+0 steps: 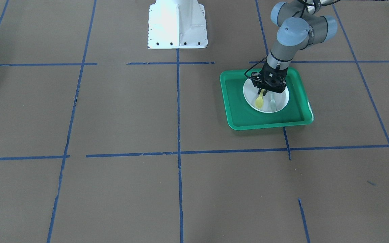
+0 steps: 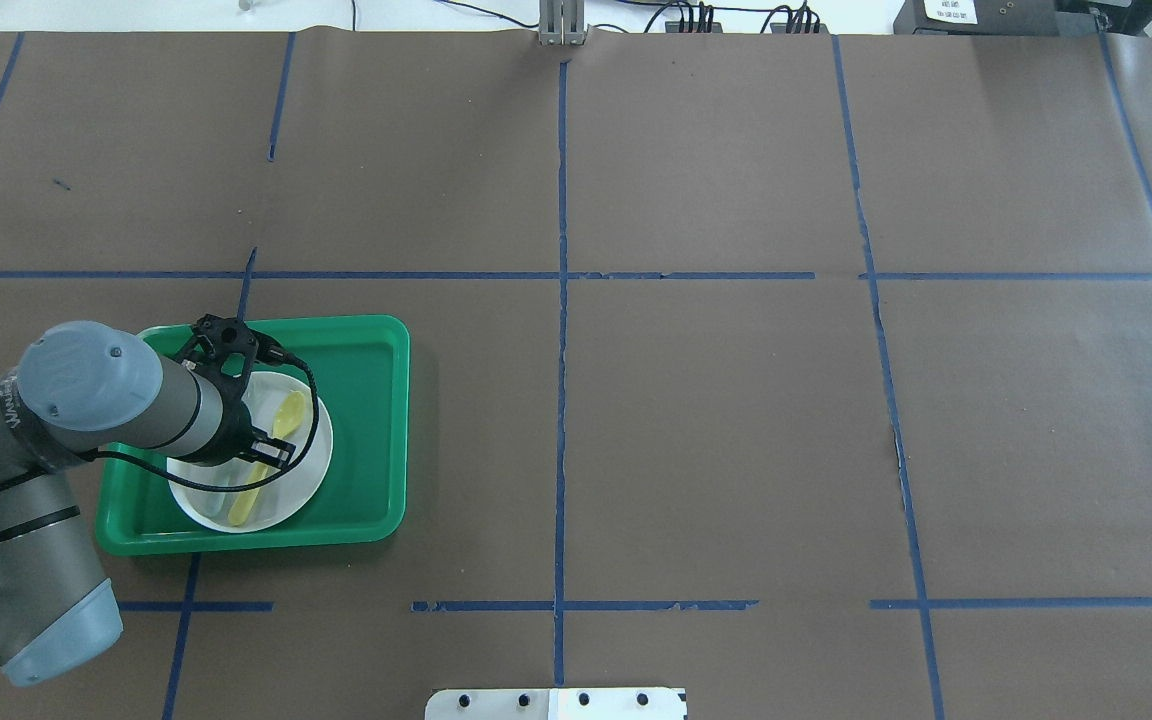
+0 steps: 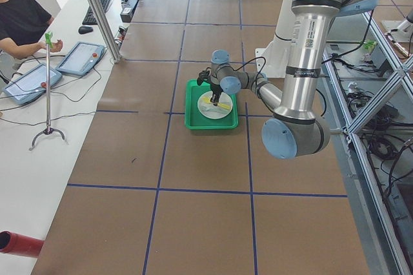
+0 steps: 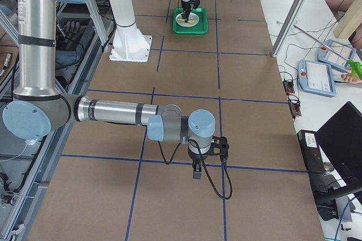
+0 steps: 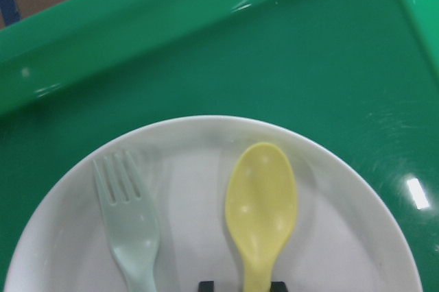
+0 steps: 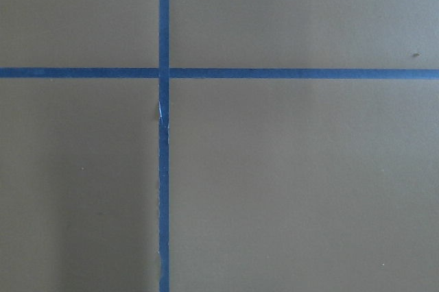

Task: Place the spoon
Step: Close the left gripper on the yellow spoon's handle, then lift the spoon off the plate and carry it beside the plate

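The spoon (image 5: 260, 210) lies on the white plate (image 5: 343, 237) in the green tray (image 5: 309, 45) beside the fork (image 5: 130, 216), its handle running straight back between the left claw's (image 1: 263, 91) slightly parted, apparently unclamped fingertips, while the distant right claw's opening cannot be told.

We see the tray (image 1: 235, 101) on the table (image 1: 113, 111), robot's left side, with the plate (image 1: 281, 100) in it. Spoon (image 1: 259, 100) and fork (image 1: 273, 103) lie side by side on the plate, apart, spoon on the robot's right. Left gripper (image 1: 263, 91) sits over the spoon's handle.
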Controlling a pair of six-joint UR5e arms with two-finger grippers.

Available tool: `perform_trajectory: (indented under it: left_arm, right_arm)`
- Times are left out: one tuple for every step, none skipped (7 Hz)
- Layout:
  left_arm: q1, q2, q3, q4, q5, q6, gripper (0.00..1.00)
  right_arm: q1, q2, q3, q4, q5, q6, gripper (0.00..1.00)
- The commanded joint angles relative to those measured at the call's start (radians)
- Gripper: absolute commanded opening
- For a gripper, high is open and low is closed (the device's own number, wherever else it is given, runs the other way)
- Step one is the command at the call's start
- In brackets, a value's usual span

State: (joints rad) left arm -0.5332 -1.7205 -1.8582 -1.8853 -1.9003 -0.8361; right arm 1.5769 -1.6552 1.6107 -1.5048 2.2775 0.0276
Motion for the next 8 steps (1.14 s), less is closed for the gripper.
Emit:
perform_trajectory:
  left_arm:
    - [-0.001, 0.002, 0.007, 0.000, -0.014, 0.002, 0.00]
    - [-0.014, 0.004, -0.016, 0.002, -0.019, 0.002, 0.00]
    - [-0.031, -0.007, -0.060, 0.024, -0.120, 0.000, 0.00]
    - [-0.118, -0.052, -0.077, 0.082, -0.219, -0.001, 0.00]
    - [-0.138, -0.164, -0.053, 0.172, -0.235, -0.076, 0.00]
    - [-0.137, -0.263, 0.046, 0.184, -0.232, -0.197, 0.00]
    - [-0.133, -0.292, 0.103, 0.178, -0.230, -0.286, 0.00]
    - [-0.116, -0.291, 0.120, 0.175, -0.229, -0.313, 0.00]
  right_arm:
    - [0.000, 0.000, 0.000, 0.000, 0.000, 0.000, 1.00]
    - [0.000, 0.000, 0.000, 0.000, -0.001, 0.000, 1.00]
    - [0.000, 0.000, 0.000, 0.000, -0.001, 0.000, 1.00]
    - [0.000, 0.000, 0.000, 0.000, -0.001, 0.000, 1.00]
    - [0.000, 0.000, 0.000, 0.000, -0.001, 0.000, 1.00]
    - [0.000, 0.000, 0.000, 0.000, -0.001, 0.000, 1.00]
    - [0.000, 0.000, 0.000, 0.000, -0.001, 0.000, 1.00]
    - [0.000, 0.000, 0.000, 0.000, 0.000, 0.000, 1.00]
